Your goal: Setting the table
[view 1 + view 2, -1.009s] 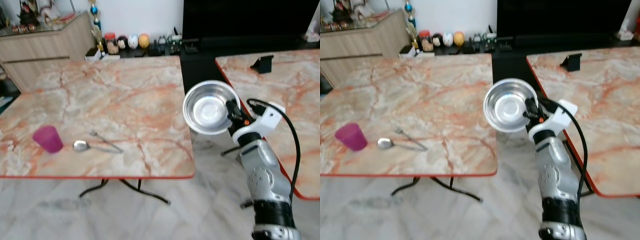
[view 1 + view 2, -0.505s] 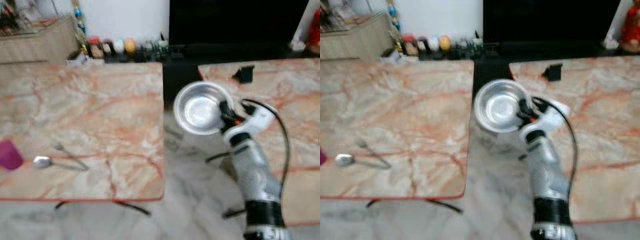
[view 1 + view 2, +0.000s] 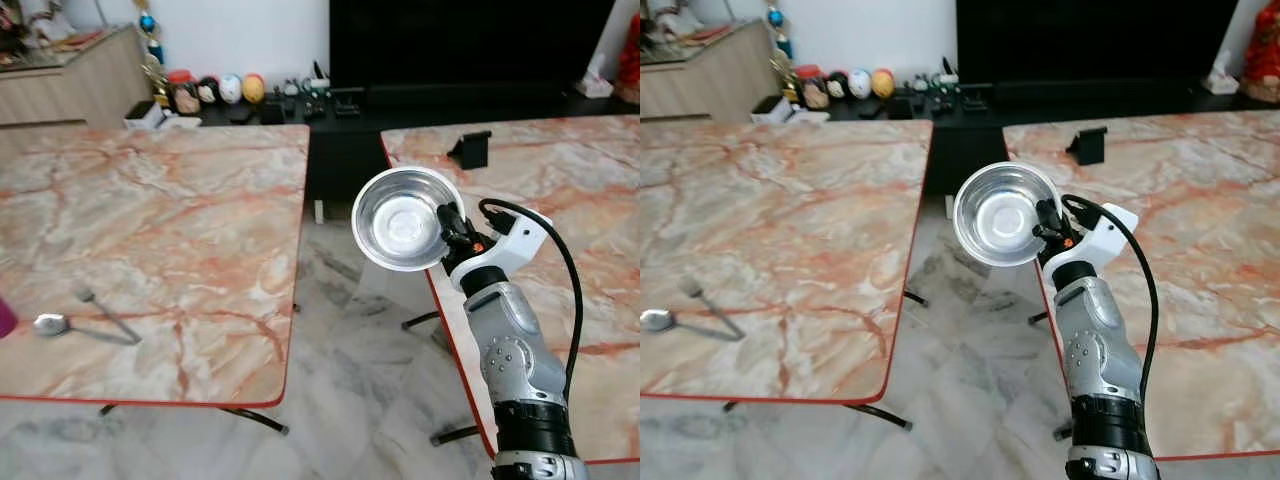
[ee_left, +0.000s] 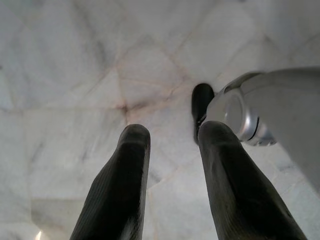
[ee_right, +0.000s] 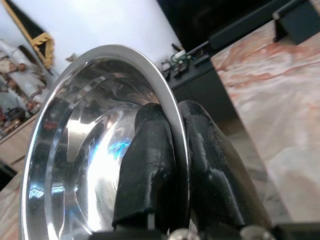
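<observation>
right end effector (image 3: 446, 222): raised in the gap between the two counters, clamped on rim of steel bowl, one finger (image 5: 147, 165) inside the rim, the other outside
steel bowl (image 3: 404, 218): held in the air, tilted on edge, open side facing the head camera; above the floor, just beside the edge of the right counter; shiny, nothing inside
right arm (image 3: 515, 370): silver, rising from bottom of head view, white wrist housing with black cable looping over it
left end effector (image 4: 167, 142): hanging low over the floor, two black fingers parted with a gap, nothing between them
left counter (image 3: 170, 210): marble pattern with red edge, on the robot's left, black legs under it
spoon (image 3: 52, 324): lying flat near the front left part of left counter
fork (image 3: 108, 316): lying flat just beside spoon, handle angled across spoon's handle, touching or not cannot tell
purple cup (image 3: 5, 317): at far left edge of head view on left counter, mostly cut off, near spoon
right counter (image 3: 580, 190): same marble and red edge, on the robot's right
black stand (image 3: 470, 150): small, near the back left corner of right counter
floor (image 3: 350, 370): pale marble tiles between the counters
background: dark TV unit (image 3: 470, 50) against back wall, row of small ornaments (image 3: 215, 90) on low shelf, wooden cabinet (image 3: 70, 75) at back left
</observation>
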You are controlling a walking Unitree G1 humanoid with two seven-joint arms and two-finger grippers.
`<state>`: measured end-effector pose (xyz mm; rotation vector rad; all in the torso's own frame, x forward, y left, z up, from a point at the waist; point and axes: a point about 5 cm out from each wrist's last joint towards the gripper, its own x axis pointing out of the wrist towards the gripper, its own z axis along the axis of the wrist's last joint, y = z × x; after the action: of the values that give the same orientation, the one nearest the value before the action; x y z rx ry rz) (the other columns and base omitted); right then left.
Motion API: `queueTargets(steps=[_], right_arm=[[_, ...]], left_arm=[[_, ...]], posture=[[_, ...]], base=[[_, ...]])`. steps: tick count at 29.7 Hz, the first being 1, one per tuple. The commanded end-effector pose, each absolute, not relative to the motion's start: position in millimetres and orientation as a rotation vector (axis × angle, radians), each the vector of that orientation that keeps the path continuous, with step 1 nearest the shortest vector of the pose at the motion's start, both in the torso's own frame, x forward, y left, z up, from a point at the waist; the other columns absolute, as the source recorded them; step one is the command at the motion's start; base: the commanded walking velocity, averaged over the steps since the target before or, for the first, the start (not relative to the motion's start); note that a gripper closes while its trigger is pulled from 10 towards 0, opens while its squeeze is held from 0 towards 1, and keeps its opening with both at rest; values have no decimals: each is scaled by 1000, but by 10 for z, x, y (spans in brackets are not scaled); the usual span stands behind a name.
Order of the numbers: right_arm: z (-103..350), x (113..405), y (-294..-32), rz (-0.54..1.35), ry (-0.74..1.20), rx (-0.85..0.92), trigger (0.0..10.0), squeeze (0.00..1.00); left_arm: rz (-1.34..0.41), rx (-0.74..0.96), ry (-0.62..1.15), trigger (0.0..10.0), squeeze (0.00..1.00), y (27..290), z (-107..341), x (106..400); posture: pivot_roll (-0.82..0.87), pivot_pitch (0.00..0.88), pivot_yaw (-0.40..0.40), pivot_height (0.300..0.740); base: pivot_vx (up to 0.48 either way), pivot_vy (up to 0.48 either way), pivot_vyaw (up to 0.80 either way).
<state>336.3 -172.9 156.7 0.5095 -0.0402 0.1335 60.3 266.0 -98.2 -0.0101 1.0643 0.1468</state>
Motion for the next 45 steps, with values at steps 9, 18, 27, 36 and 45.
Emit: queueTargets(steps=[9, 18, 27, 36, 45], right_arm=[[1671, 3390, -1707, 149, -77, 507, 10000, 0], [1669, 3390, -1693, 153, -79, 507, 10000, 0], [1673, 3388, -1686, 155, -80, 507, 10000, 0], [1671, 3387, -1694, 152, -79, 507, 10000, 0], [1672, 3390, -1694, 152, -79, 508, 10000, 0]], left_arm=[[136, 5, 1079, 10000, 0, 2699, -974, 584], [127, 12, 1080, 10000, 0, 2696, -974, 578], [115, 20, 1082, 10000, 0, 2697, -973, 573], [112, 19, 1078, 10000, 0, 2699, -970, 580], [115, 14, 1074, 10000, 0, 2699, -968, 584]], posture=[[-65, 0, 56, 740], [-69, 0, 58, 740], [-71, 0, 59, 740], [-68, 0, 59, 740], [-66, 0, 58, 740]], base=[[0, 0, 0], [0, -196, 0], [0, -303, 0], [0, -329, 0], [0, -376, 0]])
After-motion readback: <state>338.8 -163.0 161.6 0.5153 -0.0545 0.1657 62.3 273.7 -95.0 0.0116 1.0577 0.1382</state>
